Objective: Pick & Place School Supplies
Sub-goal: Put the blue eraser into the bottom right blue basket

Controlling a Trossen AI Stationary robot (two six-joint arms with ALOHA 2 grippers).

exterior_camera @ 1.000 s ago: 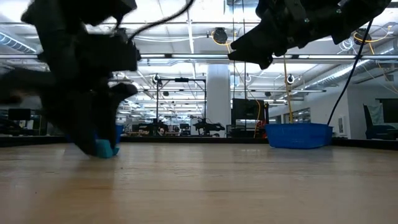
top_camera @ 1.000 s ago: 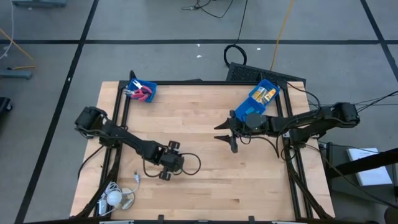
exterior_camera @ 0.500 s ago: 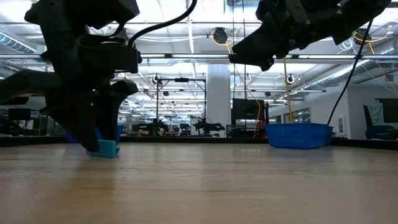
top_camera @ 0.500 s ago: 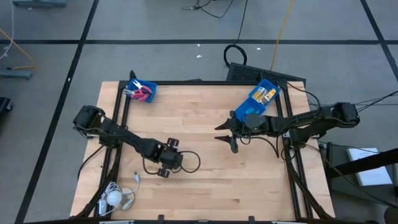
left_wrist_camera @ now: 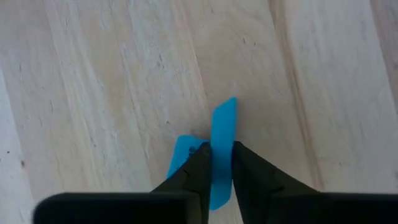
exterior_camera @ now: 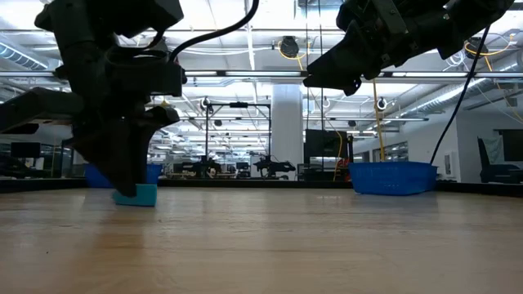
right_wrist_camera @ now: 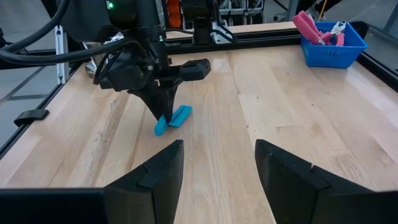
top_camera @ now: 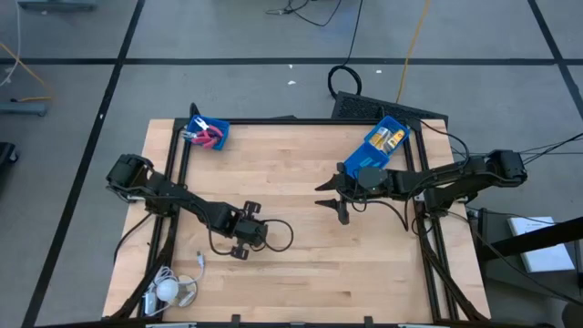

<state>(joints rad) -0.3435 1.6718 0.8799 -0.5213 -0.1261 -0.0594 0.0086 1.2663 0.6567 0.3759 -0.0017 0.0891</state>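
Two light-blue oblong pieces lie side by side on the wooden table (top_camera: 364, 264), left of its middle. One piece (left_wrist_camera: 222, 134) stands on edge between the fingers of my left gripper (left_wrist_camera: 217, 163), which is shut on it. The second piece (left_wrist_camera: 182, 155) lies flat right beside it. The right wrist view shows both pieces (right_wrist_camera: 181, 114) under my left gripper (right_wrist_camera: 163, 113). In the high view my left gripper (top_camera: 239, 248) hides them. My right gripper (top_camera: 330, 202) hangs open above the table's middle right, with nothing between its fingers. My left gripper pinches the light-blue piece by its two broad sides (left_wrist_camera: 222, 155) between its two fingers. The fingers come steeply from above and lie along the piece. The piece stands on its edge, and in the low view its lower edge (exterior_camera: 139, 201) is at the table top.
A blue bin with pink-handled scissors (top_camera: 208, 135) stands at the far left corner. A blue bin with yellow packets (top_camera: 383, 144) stands at the far right. A white round object with a cord (top_camera: 168, 292) lies at the near left corner. Bare wood stretches along the near edge.
My left gripper has stayed over the blue pieces, tipped a little more upright, and shut on one of them. The piece has stayed on the table at the same place.
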